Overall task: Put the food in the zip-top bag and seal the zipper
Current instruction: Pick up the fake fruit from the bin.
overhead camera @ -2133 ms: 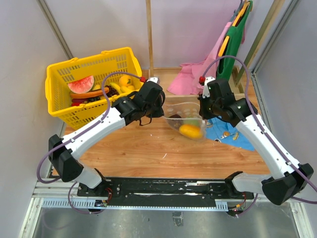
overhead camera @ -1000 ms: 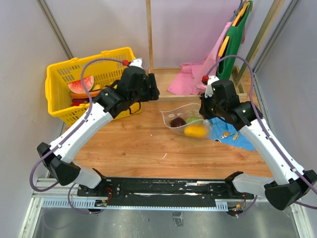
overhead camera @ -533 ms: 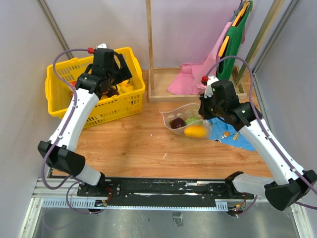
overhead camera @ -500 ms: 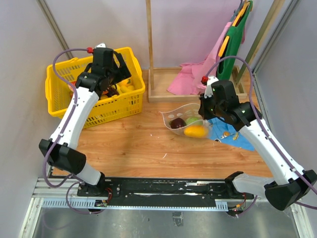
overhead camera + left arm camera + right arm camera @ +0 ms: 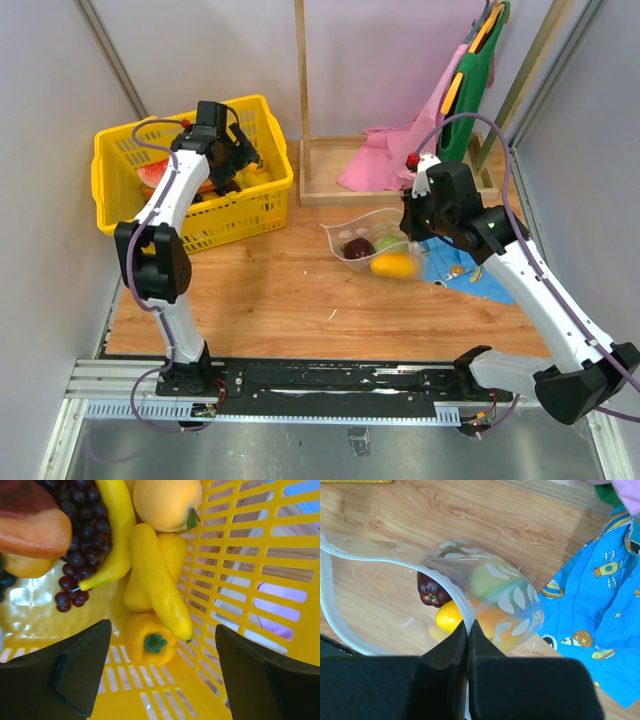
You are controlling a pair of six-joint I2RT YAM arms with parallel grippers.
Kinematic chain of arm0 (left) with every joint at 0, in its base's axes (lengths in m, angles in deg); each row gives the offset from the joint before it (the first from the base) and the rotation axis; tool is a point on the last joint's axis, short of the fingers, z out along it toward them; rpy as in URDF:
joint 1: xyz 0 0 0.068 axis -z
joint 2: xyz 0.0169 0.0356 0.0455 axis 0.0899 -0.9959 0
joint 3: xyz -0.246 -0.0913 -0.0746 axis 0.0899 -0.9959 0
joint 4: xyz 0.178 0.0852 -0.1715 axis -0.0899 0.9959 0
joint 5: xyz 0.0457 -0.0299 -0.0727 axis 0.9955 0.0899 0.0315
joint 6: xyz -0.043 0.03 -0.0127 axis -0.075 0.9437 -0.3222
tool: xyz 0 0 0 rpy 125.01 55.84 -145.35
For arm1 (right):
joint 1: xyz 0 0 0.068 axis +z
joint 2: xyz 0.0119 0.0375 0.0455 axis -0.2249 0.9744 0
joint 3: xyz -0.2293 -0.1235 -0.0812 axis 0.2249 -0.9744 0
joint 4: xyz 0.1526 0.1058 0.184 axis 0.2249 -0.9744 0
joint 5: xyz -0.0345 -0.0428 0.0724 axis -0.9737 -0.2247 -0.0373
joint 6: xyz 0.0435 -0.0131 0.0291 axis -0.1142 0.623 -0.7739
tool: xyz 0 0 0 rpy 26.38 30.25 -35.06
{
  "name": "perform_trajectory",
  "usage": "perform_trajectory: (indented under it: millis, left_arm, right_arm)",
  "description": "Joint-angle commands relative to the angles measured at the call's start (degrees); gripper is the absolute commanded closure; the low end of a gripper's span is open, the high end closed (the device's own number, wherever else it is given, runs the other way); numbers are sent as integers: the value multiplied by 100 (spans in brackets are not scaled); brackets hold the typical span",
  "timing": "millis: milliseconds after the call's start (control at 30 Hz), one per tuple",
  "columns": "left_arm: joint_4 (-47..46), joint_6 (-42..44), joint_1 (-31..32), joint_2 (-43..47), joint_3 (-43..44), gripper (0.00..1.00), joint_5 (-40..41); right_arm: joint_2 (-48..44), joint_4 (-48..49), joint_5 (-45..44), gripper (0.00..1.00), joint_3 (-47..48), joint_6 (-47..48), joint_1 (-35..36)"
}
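left jaws: spread wide with nothing between them; the left gripper [image 5: 162, 680] hangs inside the yellow basket [image 5: 260, 555], one dark finger [image 5: 80, 672] on each side of the view.
below the left jaws: a small yellow pepper [image 5: 150, 642] lies on the basket floor, green stem up, touching the tip of a banana [image 5: 157, 587].
further in the basket: dark grapes [image 5: 82, 535], a round yellow-orange fruit [image 5: 165, 500] by the wall and a reddish-orange piece [image 5: 30, 530] at the left edge.
right jaws: clenched flat together on the rim of the zip-top bag [image 5: 505, 600]; the right gripper [image 5: 468, 627] pinches the film where the zipper [image 5: 370, 544] curves in to it.
zipper: unsealed, its two white strips well apart in an open loop.
food in the bag: a dark purple piece [image 5: 431, 592] nearest the mouth, a green round one [image 5: 487, 580] behind it and a yellow-orange piece [image 5: 450, 617] beneath, all touching.
bag position: on the wooden table [image 5: 470, 510], mouth facing the basket side, closed end just beside the blue patterned cloth [image 5: 590, 605]; whether they touch cannot be told.
top view, left: the left arm reaches to the far left corner, its gripper [image 5: 228, 165] down in the basket [image 5: 110, 200].
top view, right: the right gripper [image 5: 412, 232] sits at the right end of the bag [image 5: 375, 235], mid-table.
far edge: a pink cloth [image 5: 385, 160] beside a wooden frame [image 5: 300, 100].
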Motion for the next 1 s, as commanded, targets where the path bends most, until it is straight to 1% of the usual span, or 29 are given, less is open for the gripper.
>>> perform_trajectory:
  millis: [0,267,500,633,767,800,900,967]
  left_arm:
    - [-311,-309,-32,-303,156,13,-343]
    - [-738,-524,-88,-945,143,24,-481]
    - [-790,-551,-112,-1338,185,39,-561]
    - [-860,-494,-139,-1326,96,52,-511]
    - [-888,-426,-152,-1193,9,75,-546]
    - [-888,-399,-152,-1130,-12,79,-541]
    - [-875,-307,-160,-875,-72,89,-462]
    - [-843,-239,-163,-681,-92,92,-360]
  right_arm:
    - [-58,182,85,99,-58,10,-120]
    - [-40,181,85,99,-59,23,-120]
    - [-49,130,32,99,-49,40,-120]
    - [-70,109,24,99,-70,41,-120]
    - [-101,109,28,99,-74,24,-120]
    - [-105,103,32,99,-69,23,-120]
    - [-125,101,54,99,-89,-2,-120]
    - [-149,109,63,99,-101,-27,-120]
